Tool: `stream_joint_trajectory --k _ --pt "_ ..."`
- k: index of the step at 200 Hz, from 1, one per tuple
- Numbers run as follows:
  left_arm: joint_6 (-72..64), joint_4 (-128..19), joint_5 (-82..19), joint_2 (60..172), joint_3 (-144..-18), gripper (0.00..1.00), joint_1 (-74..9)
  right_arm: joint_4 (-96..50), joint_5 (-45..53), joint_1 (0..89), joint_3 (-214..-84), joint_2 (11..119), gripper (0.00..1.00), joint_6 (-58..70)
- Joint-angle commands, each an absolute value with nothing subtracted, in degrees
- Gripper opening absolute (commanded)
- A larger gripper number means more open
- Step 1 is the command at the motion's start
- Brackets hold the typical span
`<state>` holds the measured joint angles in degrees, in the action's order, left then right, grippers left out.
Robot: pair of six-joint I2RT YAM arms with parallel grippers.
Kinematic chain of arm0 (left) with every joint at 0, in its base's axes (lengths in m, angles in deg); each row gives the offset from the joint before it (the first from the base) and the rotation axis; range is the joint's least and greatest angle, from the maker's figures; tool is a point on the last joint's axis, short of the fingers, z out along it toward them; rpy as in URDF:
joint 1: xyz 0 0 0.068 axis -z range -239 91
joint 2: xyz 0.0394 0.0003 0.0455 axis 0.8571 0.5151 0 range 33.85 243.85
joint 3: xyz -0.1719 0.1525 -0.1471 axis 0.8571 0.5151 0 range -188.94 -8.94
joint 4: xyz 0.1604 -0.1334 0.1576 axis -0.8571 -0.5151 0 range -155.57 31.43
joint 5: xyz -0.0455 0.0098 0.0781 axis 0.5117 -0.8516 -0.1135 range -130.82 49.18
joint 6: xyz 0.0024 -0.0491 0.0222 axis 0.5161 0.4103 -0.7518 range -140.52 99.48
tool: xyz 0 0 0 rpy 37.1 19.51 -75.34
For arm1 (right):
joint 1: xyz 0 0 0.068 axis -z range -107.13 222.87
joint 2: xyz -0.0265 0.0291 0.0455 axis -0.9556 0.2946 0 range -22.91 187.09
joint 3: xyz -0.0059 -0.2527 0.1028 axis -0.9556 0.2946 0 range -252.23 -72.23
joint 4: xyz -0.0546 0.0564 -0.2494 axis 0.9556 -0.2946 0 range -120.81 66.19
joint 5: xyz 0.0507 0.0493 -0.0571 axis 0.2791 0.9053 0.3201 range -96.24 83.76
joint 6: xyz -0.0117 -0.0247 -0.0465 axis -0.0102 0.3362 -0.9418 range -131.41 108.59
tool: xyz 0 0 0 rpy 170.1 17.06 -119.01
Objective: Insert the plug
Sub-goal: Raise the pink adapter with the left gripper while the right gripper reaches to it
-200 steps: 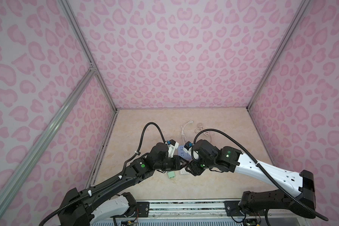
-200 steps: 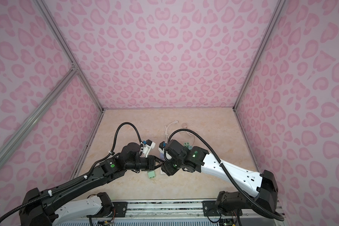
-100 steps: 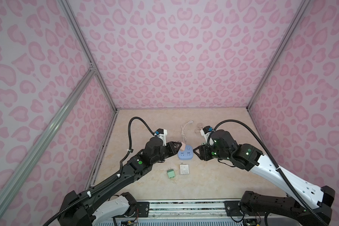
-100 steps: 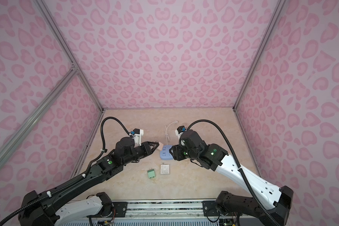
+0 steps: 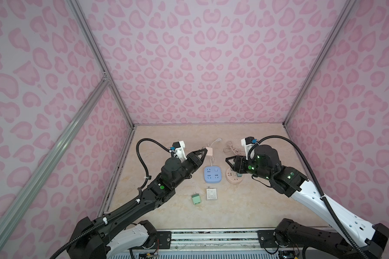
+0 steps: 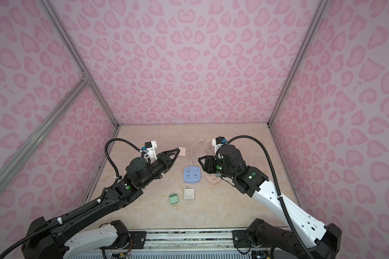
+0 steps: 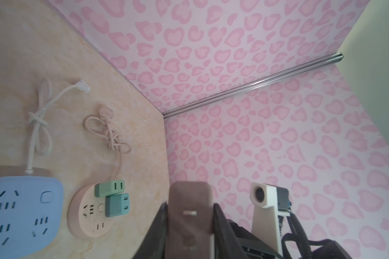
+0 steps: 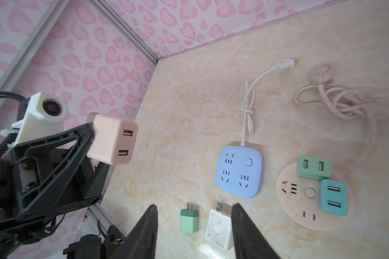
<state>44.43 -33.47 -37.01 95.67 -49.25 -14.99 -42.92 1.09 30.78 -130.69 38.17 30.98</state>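
Found left gripper (image 5: 204,151) clamped tight on pink plug (image 8: 111,141), fingers (image 8: 61,136) pressed on two opposite faces, twin USB ports turned away from the wrist and one metal prong (image 7: 190,213) facing the left wrist camera. Saw that plug held clear of the table (image 5: 245,208), beyond and to the left of the blue socket block (image 5: 213,175) in both top views.

Found right gripper (image 8: 194,208) with jaws apart and nothing between them, raised over the round pink socket (image 8: 301,201) and hiding part of it in both top views.

Noted blue socket block lying flat just left of the round pink socket, touched by neither gripper, with white cable (image 8: 248,107) running from its far edge. Noted light green adapter (image 8: 313,168) and teal adapter (image 8: 334,197) seated side by side in the round pink socket, with braided pink cord (image 8: 323,101) bunched behind it. Saw loose green plug (image 8: 189,220) and white plug (image 8: 219,228) lying near each other on the table, nearer the robot than the blue socket block, framed between the right gripper's fingers in its wrist view but not touched.
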Motion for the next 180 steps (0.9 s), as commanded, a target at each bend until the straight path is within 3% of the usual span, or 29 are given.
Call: stream_joint_trajectory --k 1,47,180 --pt "46.66 -26.91 -35.51 96.32 -50.83 0.03 -14.94 -29.97 9.99 32.54 -130.41 39.52 0.51 36.49" --pt "50.59 -19.45 -33.65 98.31 -48.85 0.03 -14.66 -25.54 13.81 33.59 -131.62 41.25 0.53 39.13" --pt "53.25 -12.74 -31.93 102.96 -48.97 0.03 -11.73 -9.76 18.06 34.84 -124.61 41.78 0.44 48.44"
